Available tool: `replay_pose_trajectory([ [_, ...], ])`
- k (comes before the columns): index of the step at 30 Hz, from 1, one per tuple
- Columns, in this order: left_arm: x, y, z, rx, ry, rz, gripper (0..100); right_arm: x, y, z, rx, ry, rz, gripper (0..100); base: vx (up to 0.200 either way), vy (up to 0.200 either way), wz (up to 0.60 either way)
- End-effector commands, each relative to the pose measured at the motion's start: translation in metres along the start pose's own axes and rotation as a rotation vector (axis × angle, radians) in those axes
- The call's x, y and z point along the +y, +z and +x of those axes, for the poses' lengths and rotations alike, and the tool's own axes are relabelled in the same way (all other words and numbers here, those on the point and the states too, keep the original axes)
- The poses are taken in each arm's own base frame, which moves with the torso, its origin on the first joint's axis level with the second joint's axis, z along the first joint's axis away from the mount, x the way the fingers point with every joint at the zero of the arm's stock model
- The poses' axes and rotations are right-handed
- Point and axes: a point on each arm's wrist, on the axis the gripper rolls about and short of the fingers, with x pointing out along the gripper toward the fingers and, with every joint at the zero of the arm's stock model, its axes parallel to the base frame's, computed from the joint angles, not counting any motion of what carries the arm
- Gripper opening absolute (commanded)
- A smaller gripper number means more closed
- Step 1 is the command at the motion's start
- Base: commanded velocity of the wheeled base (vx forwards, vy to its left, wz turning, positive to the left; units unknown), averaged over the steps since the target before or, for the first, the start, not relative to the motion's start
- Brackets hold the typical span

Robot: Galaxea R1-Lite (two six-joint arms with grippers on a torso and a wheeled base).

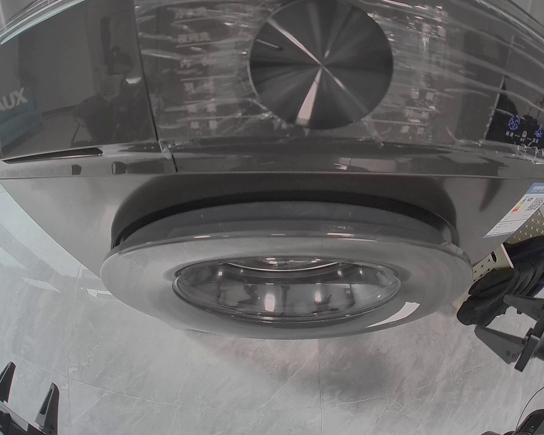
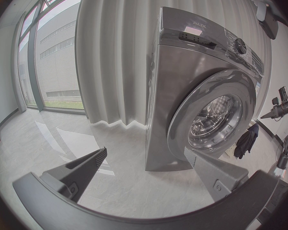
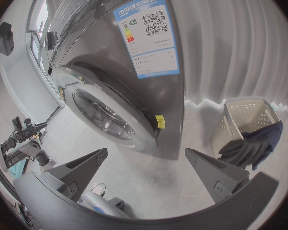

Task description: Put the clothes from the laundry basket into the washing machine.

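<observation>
Right wrist view: clothes point(image 3: 249, 149), likely soft and light, drape laundry basket point(image 3: 246, 111) rim; spread right claw point(image 3: 145, 150) should pinch a fold.

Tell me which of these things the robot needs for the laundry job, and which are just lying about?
For the job:
washing machine, with its door shut
laundry basket
dark clothes draped over its rim
left gripper and right gripper, both open and empty

Just there:
curtain
window
label on the machine
</observation>
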Motion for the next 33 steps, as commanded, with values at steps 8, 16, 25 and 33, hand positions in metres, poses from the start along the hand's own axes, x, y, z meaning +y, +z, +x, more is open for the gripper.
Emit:
replay_pose_trajectory([
  [8, 0.0, -0.005, 0.0, 0.003, 0.0, -0.001, 100, 0.006, 0.03, 0.062, 0.062, 0.068, -0.013, 100, 0.0, 0.0, 0.0],
  [16, 0.0, -0.005, 0.0, 0.003, 0.0, -0.001, 100, 0.015, 0.036, 0.081, 0.097, 0.118, -0.003, 100, 0.0, 0.0, 0.0],
  [25, 0.0, -0.005, 0.0, 0.003, 0.0, -0.001, 100, 0.028, 0.032, 0.091, 0.145, 0.179, 0.06, 100, 0.0, 0.0, 0.0],
  [33, 0.0, -0.005, 0.0, 0.003, 0.0, 0.001, 100, 0.025, 0.014, 0.06, 0.151, 0.175, 0.059, 100, 0.0, 0.0, 0.0],
])
